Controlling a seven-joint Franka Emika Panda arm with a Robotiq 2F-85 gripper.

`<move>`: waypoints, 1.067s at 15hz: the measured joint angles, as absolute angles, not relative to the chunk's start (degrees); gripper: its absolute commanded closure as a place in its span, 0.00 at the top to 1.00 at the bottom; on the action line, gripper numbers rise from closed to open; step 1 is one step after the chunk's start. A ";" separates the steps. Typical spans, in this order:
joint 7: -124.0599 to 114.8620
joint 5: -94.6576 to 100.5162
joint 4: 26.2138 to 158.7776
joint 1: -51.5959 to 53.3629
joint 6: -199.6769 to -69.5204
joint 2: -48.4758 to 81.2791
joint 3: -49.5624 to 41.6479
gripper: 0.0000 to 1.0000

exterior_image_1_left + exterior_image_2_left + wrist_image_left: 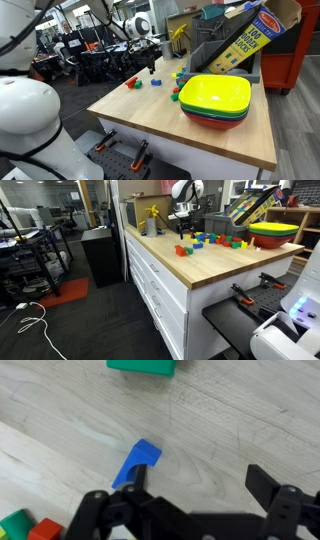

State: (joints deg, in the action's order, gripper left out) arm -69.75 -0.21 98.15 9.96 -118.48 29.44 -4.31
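In the wrist view my gripper [198, 485] stands open over the light wooden tabletop [220, 420], with only bare wood between its fingers. A blue block [140, 460] lies right at the left fingertip [135, 482], outside the gap, its lower end hidden by that finger. The right finger [263, 485] is well away from it. A green block [140, 365] sits further ahead at the top edge. In both exterior views the gripper [152, 66] [185, 226] hangs just above the table's far end, over scattered coloured blocks [155, 82].
A stack of coloured bowls [215, 98] [272, 232], yellow on top, stands on the table. Behind it leans a wood-blocks box [240, 42]. Several small blocks [215, 240] lie between the gripper and the bowls. Green and red blocks [25, 527] sit at the wrist view's lower left.
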 measured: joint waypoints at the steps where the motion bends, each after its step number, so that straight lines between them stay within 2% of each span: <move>1: -70.12 -0.34 97.88 9.92 -118.43 29.88 -4.31 1.00; 16: -70.28 -5.39 97.00 7.76 -118.48 32.75 -4.21 1.00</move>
State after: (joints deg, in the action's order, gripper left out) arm -70.28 -5.39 97.00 7.76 -118.48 32.75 -4.21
